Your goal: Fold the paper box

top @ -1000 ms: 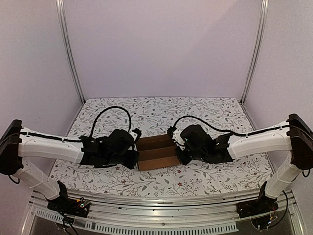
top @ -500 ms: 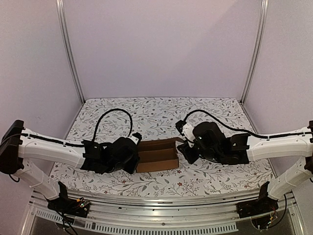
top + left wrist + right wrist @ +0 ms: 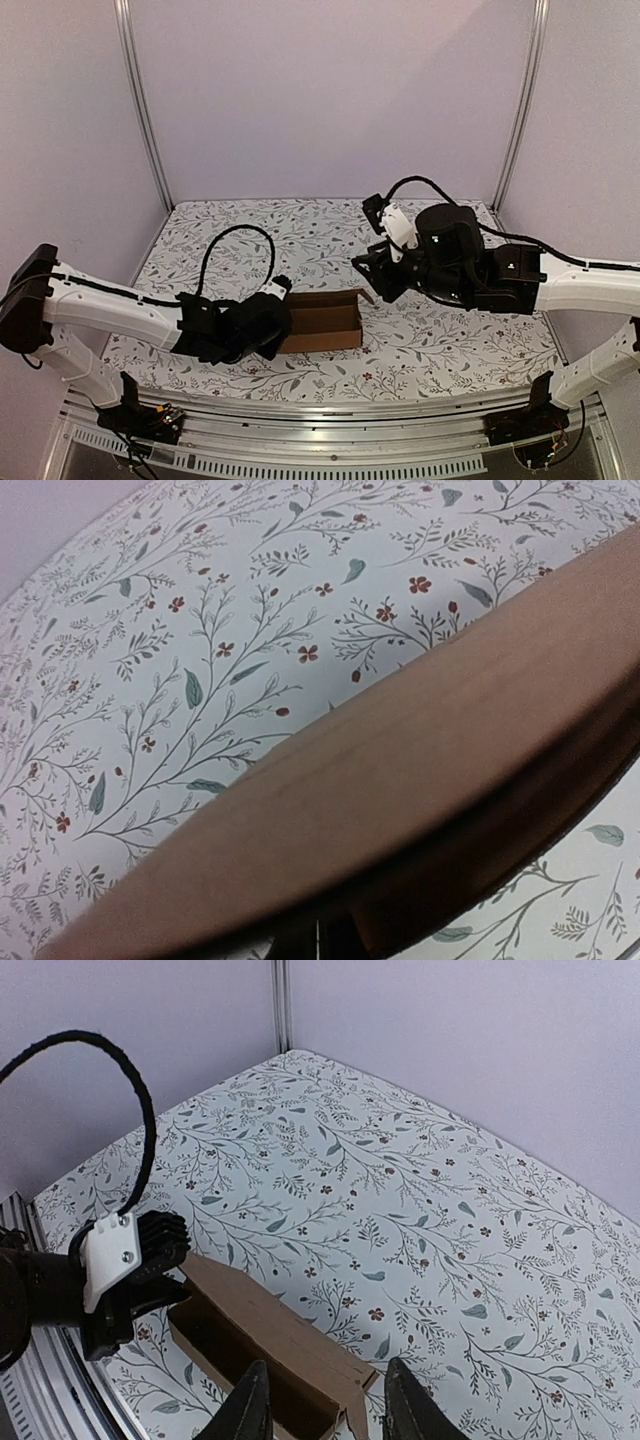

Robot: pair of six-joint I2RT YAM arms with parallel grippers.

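Note:
The paper box [image 3: 322, 318] is a plain brown carton lying lengthwise on the floral cloth, its top open and a small flap sticking out at its right end. My left gripper [image 3: 277, 326] is shut on the box's left end. In the left wrist view the cardboard [image 3: 400, 780] covers the fingertips [image 3: 318, 945]. My right gripper [image 3: 372, 278] hangs open above and behind the box's right end, touching nothing. In the right wrist view its fingers [image 3: 250, 1410] straddle the box [image 3: 270, 1335] from above, and the left gripper [image 3: 150, 1260] shows at the far end.
Black cables loop above both wrists [image 3: 235, 245] [image 3: 420, 185]. Metal frame posts [image 3: 140, 100] [image 3: 520, 100] and lilac walls close the table at the back and sides. An aluminium rail [image 3: 320, 430] runs along the near edge.
The right gripper has opened, let go of the box's right end and risen back to the right. The box is still an upright open carton, still held by the left gripper.

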